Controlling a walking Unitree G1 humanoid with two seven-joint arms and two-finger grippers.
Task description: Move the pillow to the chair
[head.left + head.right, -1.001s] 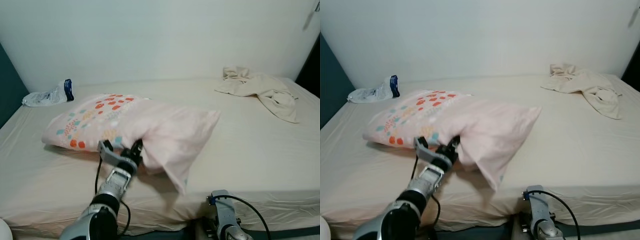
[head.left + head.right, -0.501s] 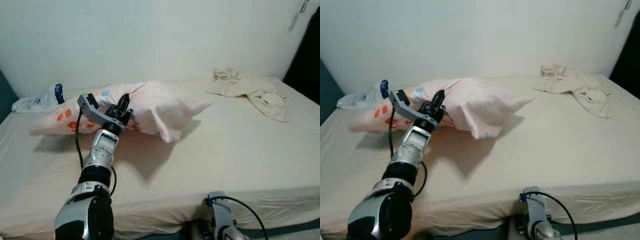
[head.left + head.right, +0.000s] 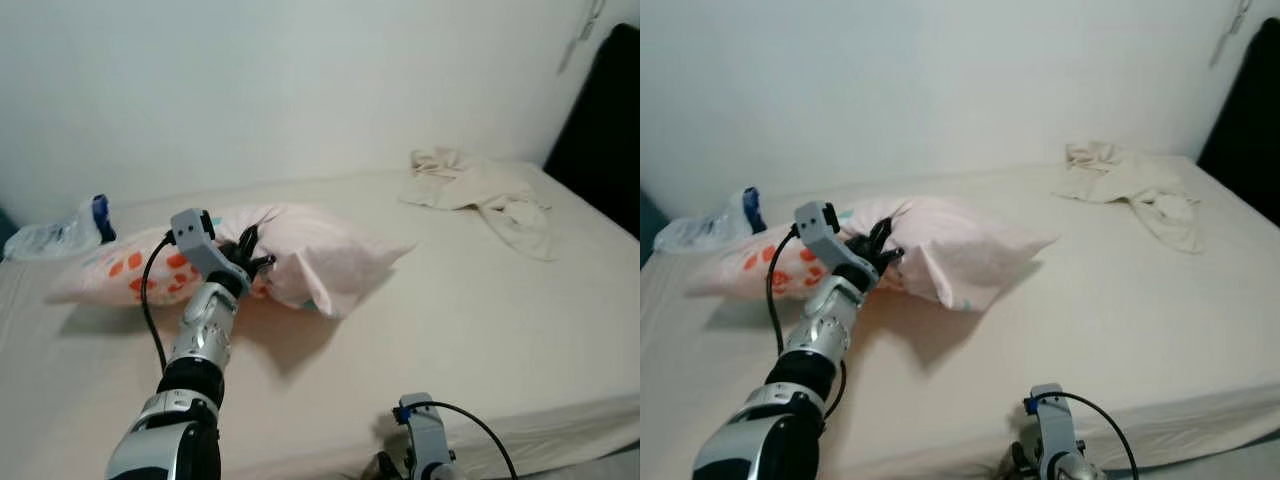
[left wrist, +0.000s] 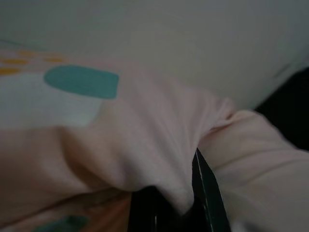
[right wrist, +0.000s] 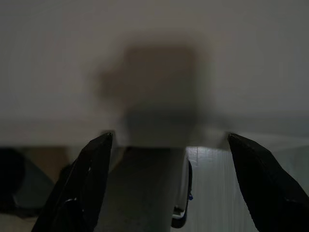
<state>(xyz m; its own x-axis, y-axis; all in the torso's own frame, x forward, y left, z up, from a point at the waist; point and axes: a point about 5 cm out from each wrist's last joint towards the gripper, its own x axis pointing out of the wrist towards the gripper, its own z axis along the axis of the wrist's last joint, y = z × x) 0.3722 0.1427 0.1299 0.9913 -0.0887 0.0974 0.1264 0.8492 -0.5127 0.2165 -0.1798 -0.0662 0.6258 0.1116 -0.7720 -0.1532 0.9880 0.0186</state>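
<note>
A pale pink pillow (image 3: 320, 255) with orange and teal spots on its left end lies lifted off the cream bed (image 3: 480, 300). My left gripper (image 3: 250, 262) is shut on a fold of the pillow's fabric (image 4: 159, 159) at its near edge, the arm stretched forward over the mattress. The pink cloth bunches over the black fingers (image 4: 205, 193) in the left wrist view. My right arm (image 3: 425, 450) hangs low at the bed's front edge, and its fingers (image 5: 91, 183) stand wide apart in the air just above it.
A crumpled beige cloth (image 3: 480, 190) lies at the far right of the bed. A clear plastic bag with a blue part (image 3: 60, 232) sits at the far left by the white wall. A dark shape (image 3: 605, 120) stands at the right edge.
The left gripper has carried the pillow up off the mattress and toward the bed's middle. The camera has turned right, shifting the whole scene left.
</note>
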